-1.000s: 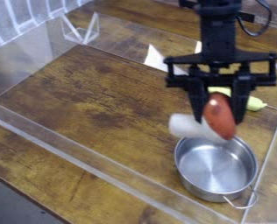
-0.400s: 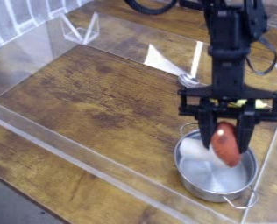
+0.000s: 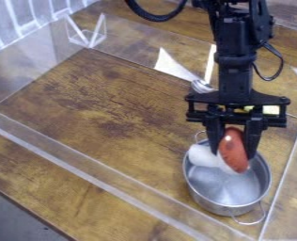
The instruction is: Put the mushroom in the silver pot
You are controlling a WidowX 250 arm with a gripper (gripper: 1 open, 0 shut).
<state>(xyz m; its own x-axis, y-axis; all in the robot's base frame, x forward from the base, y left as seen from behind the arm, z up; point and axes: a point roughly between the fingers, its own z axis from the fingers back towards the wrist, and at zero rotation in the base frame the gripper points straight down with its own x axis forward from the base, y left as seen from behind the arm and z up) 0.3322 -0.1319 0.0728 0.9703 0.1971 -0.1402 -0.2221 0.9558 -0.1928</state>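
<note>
The mushroom [image 3: 233,152], with a glossy reddish-brown cap and a white stem, hangs tilted inside the rim of the silver pot [image 3: 226,188] at the table's front right. My gripper [image 3: 235,139] points almost straight down over the pot and is shut on the mushroom, its black fingers on either side of the cap. The white stem sticks out to the left, near the pot's left wall. I cannot tell whether the mushroom touches the pot's bottom.
A clear plastic wall [image 3: 76,165] rings the wooden table [image 3: 88,104], with its front edge close to the pot. A metal spoon [image 3: 208,71] with a yellow-green handle lies behind the gripper. A white sheet [image 3: 174,66] lies at the back.
The gripper has come down and toward the front with the mushroom, from above the pot's far rim to down inside the pot. The jaws stayed shut on it.
</note>
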